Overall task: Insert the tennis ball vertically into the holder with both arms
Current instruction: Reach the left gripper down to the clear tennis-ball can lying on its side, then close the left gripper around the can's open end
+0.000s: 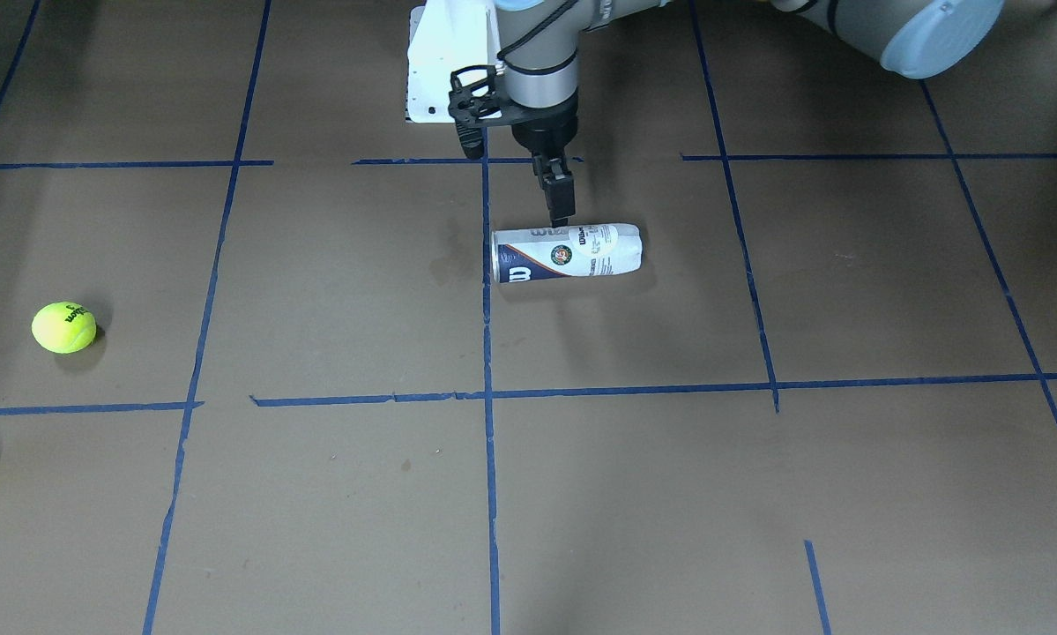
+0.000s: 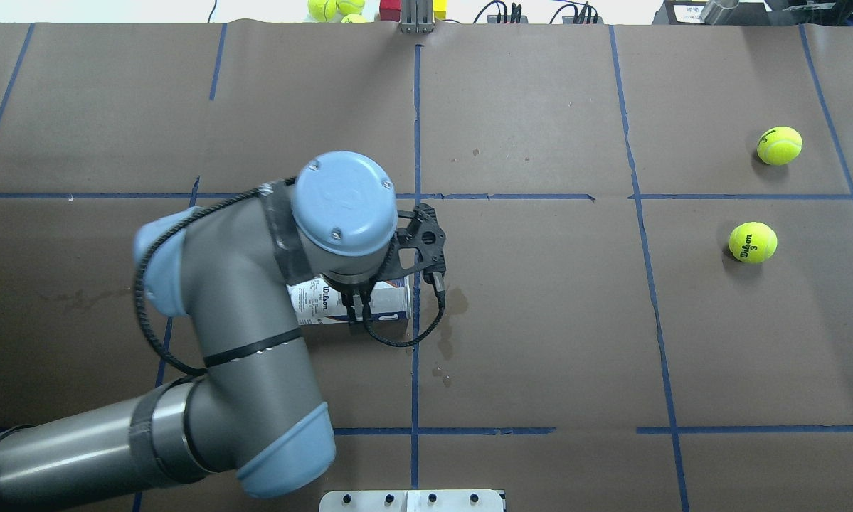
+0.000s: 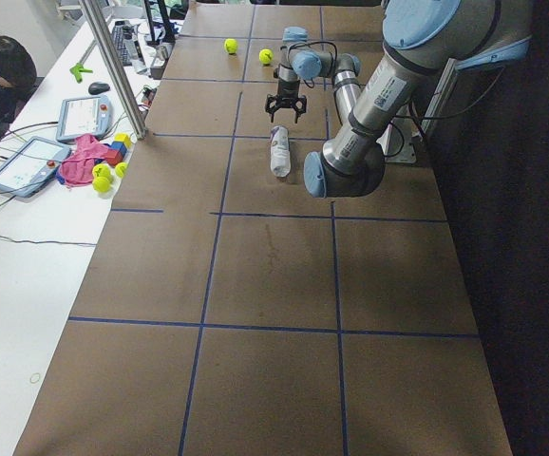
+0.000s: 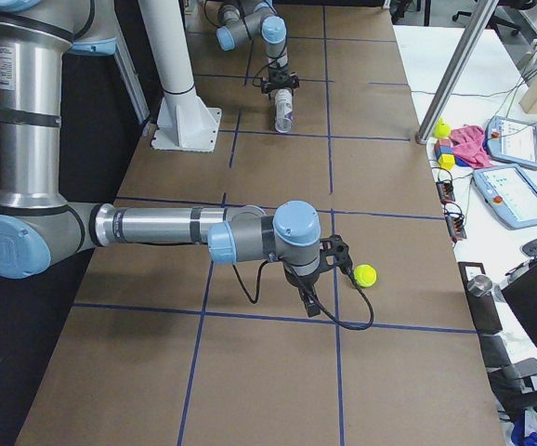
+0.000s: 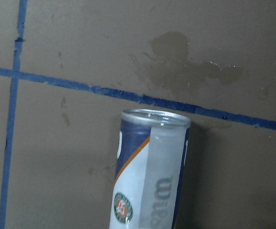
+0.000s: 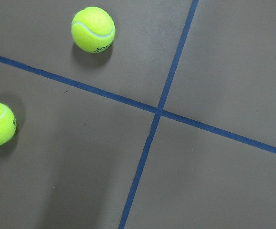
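Holder (image 1: 567,253), a clear plastic can with white-and-navy label, lies on its side; the left gripper (image 1: 561,220), fingers wide open, hangs over it, probably to upright it.

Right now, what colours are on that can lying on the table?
The can is white and navy with a thin orange stripe; clearest in the front-facing view.

My brown worktop (image 2: 540,320), gridded in blue tape (image 2: 417,142): the holder (image 1: 567,252) lies on its side just below my left claw (image 1: 561,212), a dark stain (image 2: 454,299) beside it, two tennis balls (image 2: 753,242) (image 2: 779,145) well apart from it.
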Motion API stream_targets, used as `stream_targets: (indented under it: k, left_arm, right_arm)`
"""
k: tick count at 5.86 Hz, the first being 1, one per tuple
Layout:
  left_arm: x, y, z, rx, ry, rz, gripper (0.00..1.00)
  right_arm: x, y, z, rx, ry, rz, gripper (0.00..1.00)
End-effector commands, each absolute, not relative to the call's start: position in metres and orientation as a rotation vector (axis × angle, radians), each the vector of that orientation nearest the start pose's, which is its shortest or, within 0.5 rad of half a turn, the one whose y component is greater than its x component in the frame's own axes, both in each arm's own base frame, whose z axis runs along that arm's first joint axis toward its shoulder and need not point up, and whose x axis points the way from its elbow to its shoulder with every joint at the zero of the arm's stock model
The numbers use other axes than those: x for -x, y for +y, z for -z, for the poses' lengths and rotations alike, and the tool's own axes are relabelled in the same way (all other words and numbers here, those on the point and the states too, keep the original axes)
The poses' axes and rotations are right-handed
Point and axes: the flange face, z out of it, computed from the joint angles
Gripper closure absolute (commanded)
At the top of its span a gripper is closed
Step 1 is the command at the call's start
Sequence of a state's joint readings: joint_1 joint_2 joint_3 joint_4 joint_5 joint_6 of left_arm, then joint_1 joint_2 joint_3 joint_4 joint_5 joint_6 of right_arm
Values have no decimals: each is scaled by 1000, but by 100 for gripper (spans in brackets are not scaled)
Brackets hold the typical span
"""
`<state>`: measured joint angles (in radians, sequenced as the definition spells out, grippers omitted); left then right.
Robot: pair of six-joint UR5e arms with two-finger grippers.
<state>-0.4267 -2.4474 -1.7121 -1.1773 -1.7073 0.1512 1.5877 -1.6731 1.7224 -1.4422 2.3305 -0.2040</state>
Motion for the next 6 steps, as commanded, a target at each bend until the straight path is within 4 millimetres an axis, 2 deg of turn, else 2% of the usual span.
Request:
stream_targets:
  k: [1,3,4,6]
  left_arm:
    - [-591,-391,-126,-488,400,-1300,0]
    - [-610,-387,-138,-447,391,-1290,2]
    - [-615,-385,-136,-477,407,-1271,0]
    - [-639,-389,-156,-509,365,-1247,0]
  right_arm:
    - [-72,-458,-621,-248,-738,244,0]
    - [-72,-458,-624,-244,-737,242,0]
    - [-72,-458,-624,-244,-737,242,0]
    - [-72,-457,-626,-241,-737,241,0]
